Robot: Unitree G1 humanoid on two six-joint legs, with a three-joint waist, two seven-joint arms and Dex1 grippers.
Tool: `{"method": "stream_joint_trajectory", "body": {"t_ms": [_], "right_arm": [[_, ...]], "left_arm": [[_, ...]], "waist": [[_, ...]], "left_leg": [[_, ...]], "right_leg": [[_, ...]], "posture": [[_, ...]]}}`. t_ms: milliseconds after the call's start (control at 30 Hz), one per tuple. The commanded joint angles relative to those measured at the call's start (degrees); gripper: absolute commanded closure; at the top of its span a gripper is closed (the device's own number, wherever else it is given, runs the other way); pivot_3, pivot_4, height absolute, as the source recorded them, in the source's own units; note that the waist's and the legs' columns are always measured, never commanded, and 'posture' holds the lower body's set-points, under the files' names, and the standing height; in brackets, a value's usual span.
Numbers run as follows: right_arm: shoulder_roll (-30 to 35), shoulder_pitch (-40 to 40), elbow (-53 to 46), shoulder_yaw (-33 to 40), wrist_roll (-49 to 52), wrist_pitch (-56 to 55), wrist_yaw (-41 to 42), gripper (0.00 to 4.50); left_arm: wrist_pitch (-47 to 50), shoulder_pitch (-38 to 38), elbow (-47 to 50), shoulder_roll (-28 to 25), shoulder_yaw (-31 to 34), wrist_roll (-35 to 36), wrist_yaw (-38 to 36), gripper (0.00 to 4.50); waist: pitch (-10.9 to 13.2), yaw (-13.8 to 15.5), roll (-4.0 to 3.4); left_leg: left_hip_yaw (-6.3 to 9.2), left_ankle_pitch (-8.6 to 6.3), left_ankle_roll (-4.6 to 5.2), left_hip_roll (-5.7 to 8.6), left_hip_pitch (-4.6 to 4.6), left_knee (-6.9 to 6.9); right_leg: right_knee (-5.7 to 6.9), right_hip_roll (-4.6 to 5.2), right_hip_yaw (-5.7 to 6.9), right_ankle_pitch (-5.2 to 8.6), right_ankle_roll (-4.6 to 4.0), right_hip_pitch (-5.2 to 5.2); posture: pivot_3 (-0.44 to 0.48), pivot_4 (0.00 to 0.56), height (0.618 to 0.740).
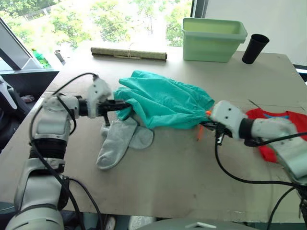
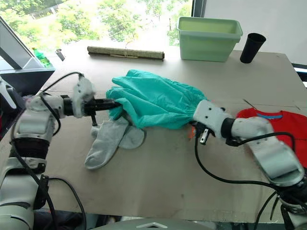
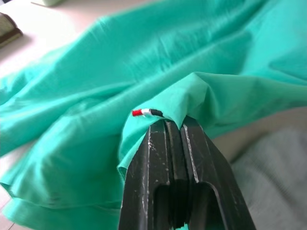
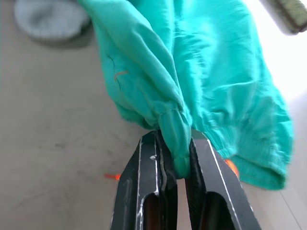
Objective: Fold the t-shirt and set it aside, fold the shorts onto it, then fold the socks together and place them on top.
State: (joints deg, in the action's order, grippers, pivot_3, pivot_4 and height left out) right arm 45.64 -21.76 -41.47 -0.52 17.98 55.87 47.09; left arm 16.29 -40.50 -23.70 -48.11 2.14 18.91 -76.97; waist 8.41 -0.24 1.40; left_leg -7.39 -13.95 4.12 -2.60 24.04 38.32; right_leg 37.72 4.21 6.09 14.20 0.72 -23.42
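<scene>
Teal shorts hung bunched at mid-frame, the left gripper clamped on one edge, the right gripper pinching the waistband, above the socks.

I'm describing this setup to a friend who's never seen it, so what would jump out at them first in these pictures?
The teal shorts stretched mid-table between both arms: the left gripper is shut on one edge, the right gripper on a bunched fold at the other end. Next, the grey socks lying on the table just below the shorts, and the red t-shirt at the table's right edge, behind the right arm.
</scene>
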Motion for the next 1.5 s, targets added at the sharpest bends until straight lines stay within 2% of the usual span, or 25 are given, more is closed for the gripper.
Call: {"method": "stream_joint_trajectory", "body": {"t_ms": [33,67,100,167,267,333,400,467,533,600,667,733,833,933,1000,1100,1167,1267,1367,1400,1433,1500], "right_arm": [[5.3,-0.4,-2.9,12.5,8.3,5.6,5.1,4.49],[6.7,-1.0,-1.0,12.8,8.5,5.0,5.4,4.49],[7.7,-2.1,2.2,11.1,6.8,3.6,4.5,4.49],[8.3,-6.0,12.6,4.0,-0.1,-2.9,1.3,4.49],[2.4,-21.1,37.1,-3.9,-11.9,-17.4,-7.8,4.49],[1.5,-28.6,46.5,-5.2,-16.0,-24.6,-10.5,4.49],[2.2,-36.6,53.5,-4.1,-18.3,-33.7,-12.4,4.49],[3.3,-41.4,56.9,-2.5,-18.5,-39.9,-12.3,4.49],[4.0,-42.0,56.7,-0.5,-17.2,-41.9,-11.3,4.49],[5.5,-37.4,52.2,1.3,-14.7,-40.6,-7.4,4.49],[6.7,-29.6,46.1,3.2,-12.1,-37.4,-4.5,4.49],[7.3,-20.0,39.6,5.3,-10.4,-35.2,-3.3,4.49],[7.3,-4.6,30.3,7.9,-8.6,-31.8,-2.7,4.49],[7.1,10.9,23.2,9.5,-9.0,-29.8,-3.0,4.49],[6.6,17.9,19.4,9.9,-9.2,-28.4,-3.4,4.49],[6.0,30.5,10.4,12.9,-7.5,-25.1,-2.0,4.49],[5.8,35.4,5.3,16.3,-4.5,-22.5,-0.5,4.49],[6.2,44.2,-3.1,25.0,3.5,-16.4,5.6,4.49],[6.7,47.7,-7.3,32.8,8.5,-12.4,8.7,4.49],[6.7,47.6,-7.7,34.4,10.0,-11.4,8.9,4.49],[6.9,45.9,-7.3,35.9,11.7,-10.1,8.5,4.49],[8.2,40.4,-4.9,36.4,13.5,-8.0,6.4,4.49]], "left_arm": [[12.9,-5.6,4.2,-5.1,0.1,5.6,-8.1,4.5],[11.2,-7.5,2.7,-4.9,-1.5,3.7,-8.7,4.5],[6.9,-10.3,-0.8,-3.1,-2.9,0.4,-5.7,4.5],[-3.0,-17.5,-11.8,2.8,-5.3,-7.2,4.3,4.5],[-17.6,-30.1,-29.4,10.7,-4.5,-14.1,23.7,4.5],[-23.0,-35.6,-35.5,12.6,-2.3,-14.3,28.7,4.5],[-27.6,-41.2,-38.2,12.7,2.2,-11.2,31.6,4.5],[-30.4,-45.0,-39.5,12.0,6.0,-8.6,33.2,4.5],[-30.8,-46.1,-38.7,11.2,8.3,-6.7,31.6,4.5],[-25.8,-42.7,-32.4,10.5,8.8,-4.0,24.4,4.5],[-15.3,-33.7,-18.5,9.1,7.6,0.5,16.4,4.5],[-3.3,-20.1,0.5,6.4,6.1,5.6,12.9,4.5],[9.7,1.8,26.2,2.6,5.4,11.7,13.5,4.5],[10.8,22.4,42.3,0.2,3.0,9.4,14.4,4.5],[11.6,30.9,47.2,-0.5,2.7,9.2,14.9,4.5],[12.5,44.4,53.4,-4.6,3.5,9.4,12.4,4.5],[14.0,48.2,55.1,-6.9,5.7,12.1,10.3,4.5],[19.0,51.7,55.0,-12.6,11.2,19.3,2.7,4.5],[24.1,50.6,52.5,-17.8,15.3,25.3,-2.7,4.5],[24.3,49.0,51.5,-18.2,15.1,25.8,-2.8,4.5],[24.3,44.1,49.5,-17.5,13.8,26.0,-1.5,4.5],[22.4,29.7,42.5,-14.2,8.5,22.1,2.5,4.5]], "waist": [[0.0,0.0,0.0],[0.0,0.0,0.0],[0.0,0.0,-0.02],[0.0,0.4,-0.05],[0.1,0.3,0.02],[0.4,-0.2,0.06],[0.4,-0.8,0.06],[0.4,-1.0,0.06],[0.3,-0.9,0.06],[0.1,-0.7,0.01],[0.0,-0.7,-0.08],[0.1,-0.7,-0.19],[0.2,-0.8,-0.31],[0.4,-0.5,-0.38],[0.4,-0.4,-0.47],[0.3,-0.4,-0.56],[0.2,-0.3,-0.65],[0.2,-0.1,-0.68],[0.2,0.1,-0.72],[0.2,0.1,-0.74],[0.2,0.2,-0.75],[0.2,0.9,-0.73]], "left_leg": [[0.0,0.0,0.0,0.02,-0.01,-0.01],[0.0,-0.01,0.01,0.02,-0.01,-0.01],[0.0,-0.01,0.02,0.02,-0.04,-0.01],[-0.01,-0.03,0.04,0.04,-0.19,-0.03],[-0.04,-0.14,0.31,0.07,-0.26,0.09],[-0.22,0.02,0.46,0.13,-0.08,0.1],[-0.33,0.29,0.18,0.19,0.46,0.07],[-0.64,0.3,0.17,0.26,0.82,-0.18],[-0.72,0.3,0.14,0.33,0.69,-0.73],[-0.76,0.3,0.13,0.36,0.55,-1.02],[-0.76,0.28,0.11,0.27,0.41,-1.04],[-0.72,0.23,0.03,0.24,0.04,-1.18],[-0.65,0.25,0.0,0.18,0.18,-1.17],[-0.54,0.27,0.04,0.22,0.14,-0.78],[-0.53,0.25,0.01,0.24,-0.14,-0.73],[-0.47,0.17,-0.22,0.24,-0.42,-0.72],[-0.41,0.17,-0.21,0.22,-0.51,-0.75],[-0.34,0.18,-0.22,0.21,-0.31,-0.76],[-0.11,0.23,-0.3,0.17,-0.31,-0.78],[-0.1,0.23,-0.31,0.18,-0.3,-0.8],[-0.11,0.22,-0.3,0.19,-0.29,-0.82],[-0.11,0.17,-0.19,0.22,-0.28,-0.81]], "right_leg": [[-0.02,0.01,-0.01,0.0,0.0,0.01],[-0.05,0.0,-0.01,0.0,0.0,0.01],[-0.06,-0.02,-0.03,0.01,0.0,0.02],[-0.04,-0.02,-0.02,0.04,0.04,0.09],[0.02,-0.05,-0.07,0.05,0.17,0.19],[0.08,-0.04,-0.33,-0.2,0.29,-0.09],[0.13,-0.04,-0.49,-0.43,0.16,-0.68],[0.12,-0.04,-0.61,-0.44,0.19,-1.27],[0.03,-0.05,-0.28,-0.45,0.2,-1.35],[0.03,-0.04,0.09,-0.43,0.22,-1.27],[0.04,-0.04,0.46,-0.37,0.31,-1.03],[-0.19,-0.03,0.57,-0.18,0.48,-0.43],[-0.64,0.15,0.21,-0.13,0.4,-0.25],[-0.64,0.25,0.12,-0.13,0.4,-0.04],[-0.64,0.31,0.14,-0.13,0.4,0.22],[-0.64,0.47,0.18,-0.11,0.16,0.36],[-0.63,0.48,0.17,-0.13,0.12,0.39],[-0.59,0.47,0.23,-0.13,0.11,0.19],[-0.68,0.35,0.39,-0.1,0.1,0.26],[-0.73,0.35,0.4,-0.1,0.11,0.25],[-0.78,0.35,0.38,-0.1,0.11,0.26],[-0.82,0.35,0.4,-0.1,0.11,0.28]], "posture": [[0.0,0.15,0.74],[0.0,0.15,0.74],[0.0,0.15,0.74],[0.0,0.15,0.74],[0.0,0.15,0.74],[0.0,0.15,0.74],[0.0,0.15,0.74],[0.0,0.15,0.74],[0.0,0.15,0.74],[0.0,0.15,0.74],[0.0,0.15,0.74],[0.0,0.15,0.74],[0.0,0.15,0.74],[0.0,0.15,0.74],[0.0,0.15,0.74],[0.0,0.15,0.74],[0.0,0.15,0.74],[0.0,0.15,0.74],[0.0,0.15,0.74],[0.0,0.15,0.74],[0.0,0.15,0.74],[0.0,0.15,0.74]]}}
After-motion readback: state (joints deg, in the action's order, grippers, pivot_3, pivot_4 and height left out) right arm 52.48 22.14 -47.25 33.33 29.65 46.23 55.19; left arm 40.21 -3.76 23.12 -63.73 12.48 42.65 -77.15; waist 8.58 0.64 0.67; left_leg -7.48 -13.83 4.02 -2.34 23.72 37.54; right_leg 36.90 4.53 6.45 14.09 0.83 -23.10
